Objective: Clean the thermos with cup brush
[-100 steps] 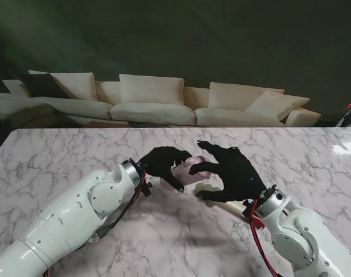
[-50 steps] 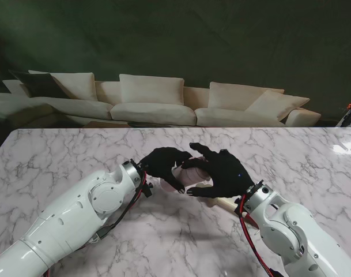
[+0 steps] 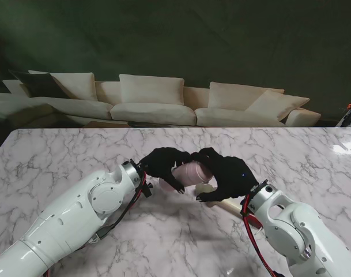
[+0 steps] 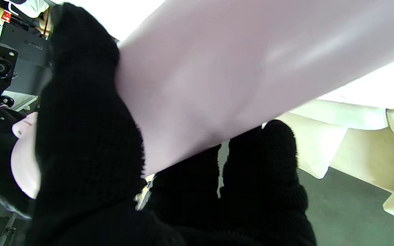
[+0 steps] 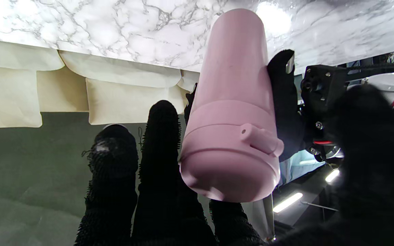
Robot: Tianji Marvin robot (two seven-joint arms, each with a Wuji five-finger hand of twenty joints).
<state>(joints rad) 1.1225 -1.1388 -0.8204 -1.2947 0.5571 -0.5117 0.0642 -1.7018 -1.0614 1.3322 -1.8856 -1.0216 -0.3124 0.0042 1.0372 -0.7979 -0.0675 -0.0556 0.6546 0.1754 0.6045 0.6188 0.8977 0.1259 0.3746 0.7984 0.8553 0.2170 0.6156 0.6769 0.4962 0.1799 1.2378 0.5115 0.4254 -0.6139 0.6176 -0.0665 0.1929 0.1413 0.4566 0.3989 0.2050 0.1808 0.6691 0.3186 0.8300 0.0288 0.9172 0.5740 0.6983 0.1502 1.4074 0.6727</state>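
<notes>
Held off the marble table (image 3: 60,156) mid-table, the unlabelled pink thermos (image 3: 189,172) is clamped in the left hand (image 3: 163,163); the right hand (image 3: 227,173) seemingly cups its lidded end, grip unclear.

Brush (image 3: 221,202) partly hidden under right hand (image 3: 227,173).

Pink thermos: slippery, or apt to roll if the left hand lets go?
Likely slippery: the pink thermos has a smooth, glossy wall. Its round body would probably roll on the marble table, though the lid's small tab might check that. The left hand grips it.
</notes>
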